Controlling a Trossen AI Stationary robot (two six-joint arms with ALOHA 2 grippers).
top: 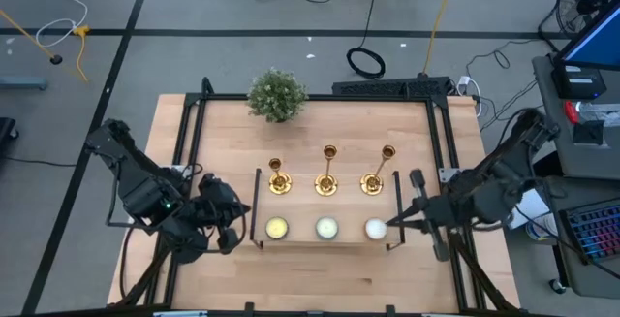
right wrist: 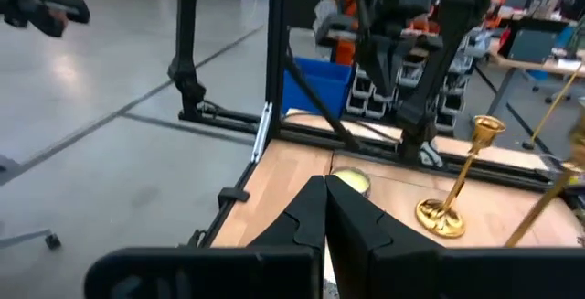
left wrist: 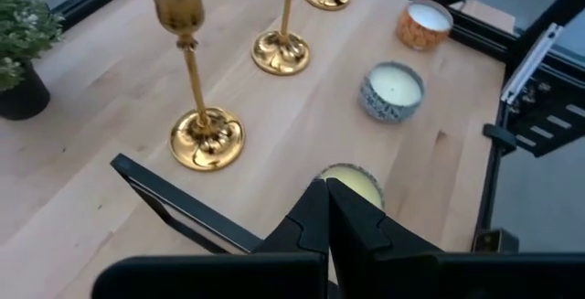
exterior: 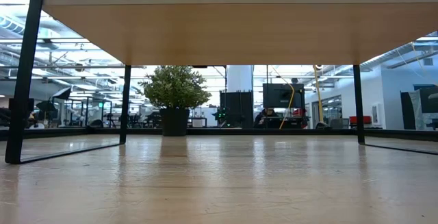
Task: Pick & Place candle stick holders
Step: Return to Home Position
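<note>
1. The table (top: 320, 283) carries everything. Seen from above, its 12 o'clock edge holds only greenery, and both arms sit at its lower flanks.
2. The shelf (top: 302, 206), a wooden board on thin black legs, stands at the table's centre. It bears six things in two tidy rows, which looks like a deliberate display layout.
3. The left arm (top: 145, 186) crouches at about 8 o'clock and the right arm (top: 494, 186) at about 4 o'clock. The left gripper (top: 229, 226) has its fingers pressed together on nothing, and it sits just off the shelf's 9 o'clock end. The right gripper (top: 399, 223) is likewise closed and empty, close to the 3 o'clock end. With both clear of the goods, the arms seem to be parking rather than reaching.
4. The plant (top: 277, 96) fills a dark pot (exterior: 174, 121) at 12 o'clock, well apart from the shelf.
5. The candle stick holders (top: 328, 176) stand upright in the far row – one each at 10, 12 and 2 o'clock of the shelf's centre – evenly spaced and apart. The nearest holder's cup shows empty from the left wrist view. I judge the placing finished.
6. The candles (top: 325, 228) sit in squat jars filled with pale wax. One stands on the 6 o'clock side of each holder, so each candle pairs with a holder.
</note>
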